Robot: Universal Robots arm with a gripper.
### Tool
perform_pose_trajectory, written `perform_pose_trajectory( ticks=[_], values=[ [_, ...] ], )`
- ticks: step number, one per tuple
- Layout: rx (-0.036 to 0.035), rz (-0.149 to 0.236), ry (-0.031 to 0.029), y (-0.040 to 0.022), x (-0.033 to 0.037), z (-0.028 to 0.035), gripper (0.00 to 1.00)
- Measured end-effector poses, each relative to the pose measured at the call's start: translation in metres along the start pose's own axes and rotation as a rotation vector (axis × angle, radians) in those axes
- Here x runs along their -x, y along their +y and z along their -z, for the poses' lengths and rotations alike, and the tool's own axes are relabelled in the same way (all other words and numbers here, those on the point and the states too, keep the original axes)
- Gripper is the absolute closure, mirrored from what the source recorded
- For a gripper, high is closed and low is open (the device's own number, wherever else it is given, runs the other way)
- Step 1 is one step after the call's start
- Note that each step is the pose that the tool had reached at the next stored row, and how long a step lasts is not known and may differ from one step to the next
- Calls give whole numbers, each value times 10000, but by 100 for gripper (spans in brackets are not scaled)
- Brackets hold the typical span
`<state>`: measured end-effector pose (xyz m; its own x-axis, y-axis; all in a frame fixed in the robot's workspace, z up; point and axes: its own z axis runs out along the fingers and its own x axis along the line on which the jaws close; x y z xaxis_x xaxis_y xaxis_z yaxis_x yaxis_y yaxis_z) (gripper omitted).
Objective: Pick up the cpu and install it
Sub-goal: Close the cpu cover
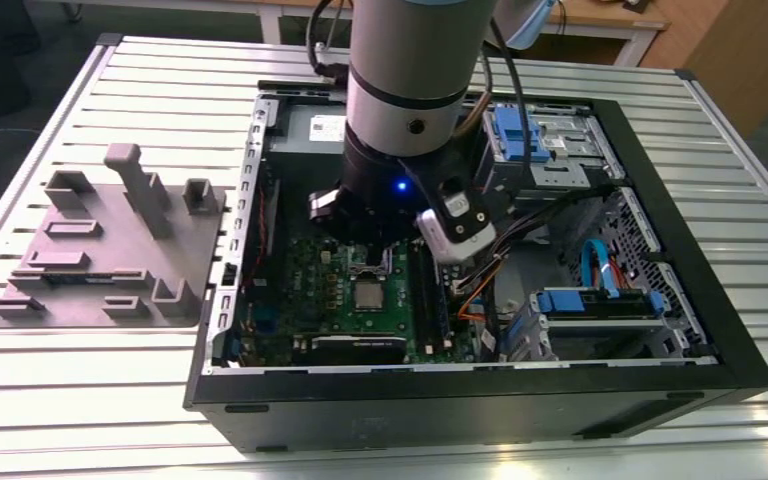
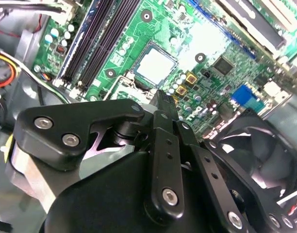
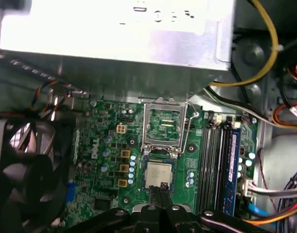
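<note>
Cpu (image 3: 158, 174) lies flat and square in its socket on the green motherboard (image 3: 105, 160), so I judge it already seated rather than waiting to be lifted. The hinged socket frame (image 3: 164, 124) stands flipped open just beside it, which leaves the chip's metal top uncovered and reachable from above. The gripper (image 3: 163, 187) hangs over the chip's edge with its two fingers pressed together and nothing between them; whether the tip touches the metal I cannot tell. In the second wrist view the gripper (image 2: 164, 99) points at the same edge of the cpu (image 2: 156, 65). In the exterior view the arm (image 1: 411, 90) reaches down into the open computer case (image 1: 491, 400), laid on its side on the slatted table (image 1: 91, 400) so the board faces up; the grey fixture plate (image 1: 91, 270) sits well apart, towards the exterior view's left
</note>
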<state>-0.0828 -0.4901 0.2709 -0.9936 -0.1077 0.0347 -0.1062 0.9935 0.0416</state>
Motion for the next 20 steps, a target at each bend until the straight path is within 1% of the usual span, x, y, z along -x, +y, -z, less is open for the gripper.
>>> perform_pose_trajectory(
  ticks=[5, 11, 17, 20],
  values=[
    [-32, 911, 38, 0, 0, 0, 90],
    [-66, 1887, 79, 0, 0, 0, 90],
    [-94, 2677, 112, 0, 0, 0, 90],
    [-105, 3005, 124, -1, -1, 0, 90]
  ],
)
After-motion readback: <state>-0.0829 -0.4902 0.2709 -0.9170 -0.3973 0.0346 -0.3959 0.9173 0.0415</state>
